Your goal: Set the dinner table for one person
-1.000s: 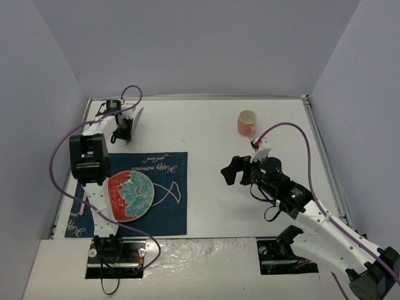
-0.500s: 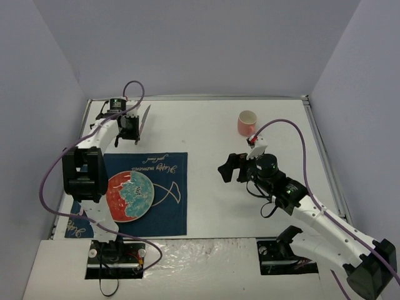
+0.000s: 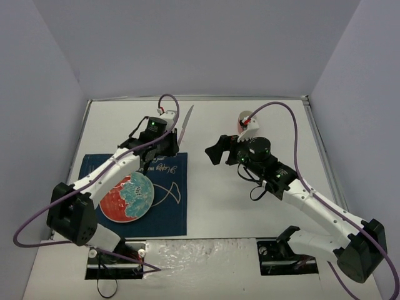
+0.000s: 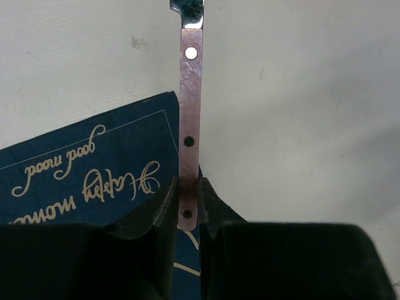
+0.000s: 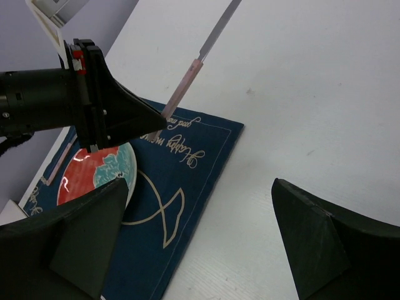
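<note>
Over far-right corner of navy placemat [image 3: 169,206]: L gripper [image 4: 187,201], jaws pinched tight on near end of pink knife [image 4: 189,106] handle, blade pointing far, out past mat over bare white top. Right of that: R gripper [image 5: 199,187], jaws spread wide, nothing held, above dinner table [image 3: 212,212] nr mat's right edge. On mat's left part: red/teal plate [image 3: 127,196]. Far side: pink cup [image 3: 245,117], partly hidden by R wrist. Dinner table under all, wall to wall.

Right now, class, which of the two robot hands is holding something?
The left hand, shut on the pink handle of the knife. The right hand stands open and empty.
</note>
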Robot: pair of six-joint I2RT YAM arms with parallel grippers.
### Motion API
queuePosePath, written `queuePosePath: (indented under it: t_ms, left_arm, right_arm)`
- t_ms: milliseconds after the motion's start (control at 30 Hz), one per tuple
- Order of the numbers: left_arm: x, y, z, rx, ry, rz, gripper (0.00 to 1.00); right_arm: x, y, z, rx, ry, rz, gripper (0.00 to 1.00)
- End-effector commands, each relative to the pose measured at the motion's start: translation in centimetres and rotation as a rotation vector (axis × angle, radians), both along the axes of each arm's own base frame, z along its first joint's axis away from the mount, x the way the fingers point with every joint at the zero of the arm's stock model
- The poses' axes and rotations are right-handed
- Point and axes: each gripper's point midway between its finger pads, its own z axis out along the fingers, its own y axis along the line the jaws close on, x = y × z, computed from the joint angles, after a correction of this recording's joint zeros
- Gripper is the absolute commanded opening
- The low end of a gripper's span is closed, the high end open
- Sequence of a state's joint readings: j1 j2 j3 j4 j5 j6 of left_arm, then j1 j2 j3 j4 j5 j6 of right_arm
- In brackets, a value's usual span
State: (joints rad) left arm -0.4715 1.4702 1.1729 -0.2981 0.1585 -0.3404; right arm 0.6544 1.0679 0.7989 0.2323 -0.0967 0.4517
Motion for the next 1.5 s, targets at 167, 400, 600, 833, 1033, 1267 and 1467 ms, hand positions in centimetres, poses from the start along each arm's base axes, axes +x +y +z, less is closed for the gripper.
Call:
queuePosePath:
  t_ms: [167, 400, 600, 833, 1033, 1267, 1467]
  left_arm:
    - [-2.2, -3.9, 5.8, -0.057, -0.266, 0.068, 0.0]
    - [-4.1, -4.6, 4.3, -0.02, -0.285, 0.088, 0.0]
    - [-5.1, -5.3, 4.4, -0.051, -0.292, 0.088, 0.0]
    - [-6.1, -5.2, 4.4, -0.077, -0.286, 0.094, 0.0]
    - [-6.8, -5.1, 4.0, -0.088, -0.272, 0.09, 0.0]
    - [-7.4, -5.0, 3.4, -0.104, -0.256, 0.093, 0.0]
    - [-7.7, -5.0, 3.6, -0.114, -0.26, 0.091, 0.0]
  right_arm:
    - [3.0, 1.6, 4.5, 0.166, -0.041, -0.076, 0.9]
    - [4.2, 2.6, 3.3, 0.19, 0.005, -0.096, 0.85]
    - [5.1, 3.7, 2.7, 0.211, 0.018, -0.084, 0.78]
    - [6.3, 4.9, 1.9, 0.225, 0.015, -0.066, 0.68]
    - [7.3, 6.0, 2.0, 0.257, -0.005, -0.008, 0.5]
    - [8.5, 6.6, 3.2, 0.301, -0.039, 0.037, 0.39]
    - [9.4, 7.3, 2.6, 0.316, -0.021, 0.065, 0.37]
